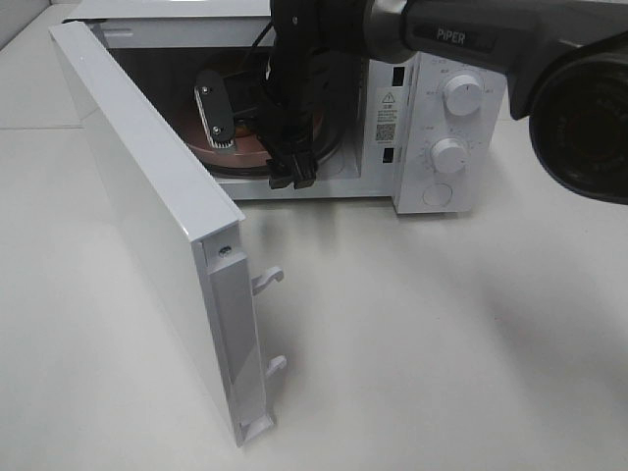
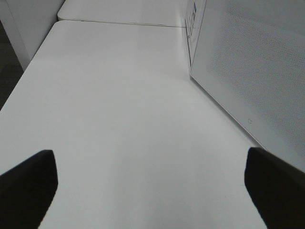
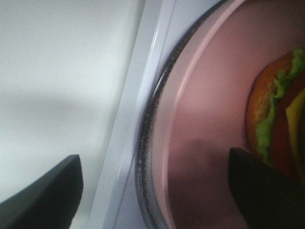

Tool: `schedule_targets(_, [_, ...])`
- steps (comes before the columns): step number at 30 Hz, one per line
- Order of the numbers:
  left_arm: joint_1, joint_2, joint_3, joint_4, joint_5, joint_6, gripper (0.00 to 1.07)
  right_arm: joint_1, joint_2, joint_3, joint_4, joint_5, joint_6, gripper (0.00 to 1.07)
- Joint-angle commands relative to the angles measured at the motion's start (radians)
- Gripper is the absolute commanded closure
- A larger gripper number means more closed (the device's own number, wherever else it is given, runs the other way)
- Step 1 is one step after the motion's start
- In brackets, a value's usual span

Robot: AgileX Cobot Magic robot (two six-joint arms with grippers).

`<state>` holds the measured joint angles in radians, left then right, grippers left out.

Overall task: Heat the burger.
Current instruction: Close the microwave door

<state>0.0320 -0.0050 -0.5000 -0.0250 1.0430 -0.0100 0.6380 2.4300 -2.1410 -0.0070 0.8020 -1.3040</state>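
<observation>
— What have your fingers got hold of?
— Nothing. My right gripper is spread wide, with one dark finger outside the rim of a smooth pink plate and the other over it. The burger, frilly lettuce showing, lies on that plate, just beside it.
— And around that?
— A ridged glass turntable inside the white microwave, whose door is swung out. My left gripper is wide and empty over the matte table, beside a dotted white panel.

"PIPER" reads in white on the dark robot arm; the microwave carries a warning-triangle sticker, its print too small to read.
</observation>
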Motion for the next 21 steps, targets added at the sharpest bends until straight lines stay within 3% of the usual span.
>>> schedule_targets(1, [0.003,-0.016,0.002,-0.006,-0.008,-0.002,0.04,0.002,-0.03,-0.006,0.015,0.073,-0.008,0.21])
schedule_targets(21, [0.003,-0.016,0.002,-0.006,-0.008,-0.002,0.04,-0.001,-0.065,-0.006,0.007,0.303,0.0,0.21])
